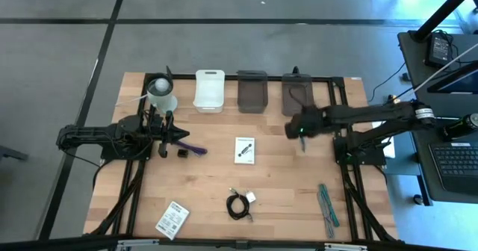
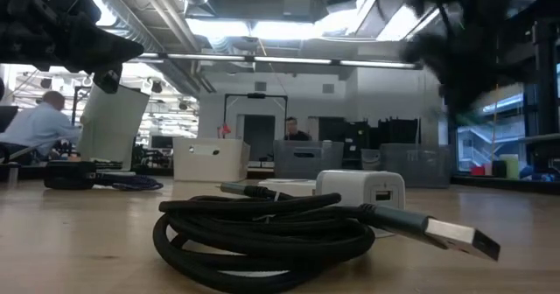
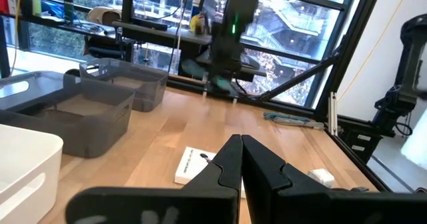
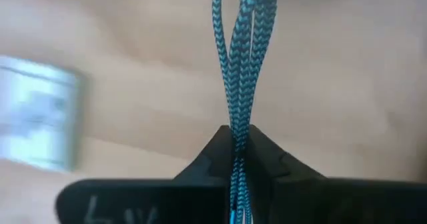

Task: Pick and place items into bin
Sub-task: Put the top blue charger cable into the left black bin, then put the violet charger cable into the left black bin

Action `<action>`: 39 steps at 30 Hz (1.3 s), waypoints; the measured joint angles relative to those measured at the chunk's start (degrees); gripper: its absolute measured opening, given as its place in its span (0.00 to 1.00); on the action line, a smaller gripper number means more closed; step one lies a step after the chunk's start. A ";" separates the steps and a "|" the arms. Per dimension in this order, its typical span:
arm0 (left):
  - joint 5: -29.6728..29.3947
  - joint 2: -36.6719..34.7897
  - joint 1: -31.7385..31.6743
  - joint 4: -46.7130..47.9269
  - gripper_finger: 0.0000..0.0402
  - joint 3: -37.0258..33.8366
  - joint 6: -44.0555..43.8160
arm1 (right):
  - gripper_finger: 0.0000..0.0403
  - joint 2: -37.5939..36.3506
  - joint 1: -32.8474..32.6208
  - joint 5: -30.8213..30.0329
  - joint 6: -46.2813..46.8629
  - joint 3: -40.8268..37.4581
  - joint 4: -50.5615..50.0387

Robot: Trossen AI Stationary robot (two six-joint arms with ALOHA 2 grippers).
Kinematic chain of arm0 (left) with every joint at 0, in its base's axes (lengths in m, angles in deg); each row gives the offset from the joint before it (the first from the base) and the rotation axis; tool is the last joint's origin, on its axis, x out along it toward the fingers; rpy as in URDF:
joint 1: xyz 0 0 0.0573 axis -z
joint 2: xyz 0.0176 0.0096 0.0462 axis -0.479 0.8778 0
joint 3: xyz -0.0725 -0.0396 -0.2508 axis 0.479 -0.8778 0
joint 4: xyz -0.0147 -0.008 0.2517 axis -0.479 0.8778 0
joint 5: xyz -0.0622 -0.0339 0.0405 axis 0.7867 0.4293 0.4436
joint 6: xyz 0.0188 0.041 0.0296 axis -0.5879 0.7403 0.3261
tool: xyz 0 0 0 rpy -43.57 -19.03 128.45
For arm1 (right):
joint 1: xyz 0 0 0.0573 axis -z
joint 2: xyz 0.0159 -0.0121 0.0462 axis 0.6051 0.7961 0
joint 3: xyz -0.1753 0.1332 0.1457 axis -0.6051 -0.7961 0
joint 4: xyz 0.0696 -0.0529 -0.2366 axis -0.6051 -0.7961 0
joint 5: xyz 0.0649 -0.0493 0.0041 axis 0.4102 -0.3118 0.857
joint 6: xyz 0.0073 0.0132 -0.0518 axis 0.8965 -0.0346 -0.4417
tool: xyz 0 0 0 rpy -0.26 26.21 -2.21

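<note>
Three bins in a row at the desk's [image 1: 276,199] far edge: white plastic bin [image 1: 210,90] and two grey translucent bins [image 1: 252,91], no items visible inside them. My right hand [image 4: 239,147] is pinching a teal-and-black braided cord [image 4: 241,44], held above the wood just in front of the rightmost grey bin [image 1: 296,93]. My left hand [image 3: 240,144] is pressed together, empty, by the small black cube [image 1: 181,153]. More teal strips [image 1: 327,205] lie at the near right
</note>
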 joint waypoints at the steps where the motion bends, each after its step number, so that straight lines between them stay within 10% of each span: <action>1: 0.02 0.02 0.00 0.03 0.01 0.00 0.00 | 0.04 -0.12 0.69 -2.19 -2.24 3.34 -1.40; 7: -0.02 0.00 0.00 0.06 0.01 0.00 0.00 | 0.04 4.09 11.28 -6.78 -24.27 21.22 0.67; 19: 0.00 0.00 0.00 0.09 0.01 0.00 0.00 | 0.04 36.74 30.68 11.99 -56.52 51.38 4.59; 32: 0.00 0.00 0.00 0.13 0.01 0.00 0.00 | 0.04 55.86 32.59 19.41 -65.23 56.46 5.94; 39: 0.00 0.00 0.00 0.13 0.01 0.00 0.01 | 0.23 55.95 32.71 19.67 -66.65 56.54 7.08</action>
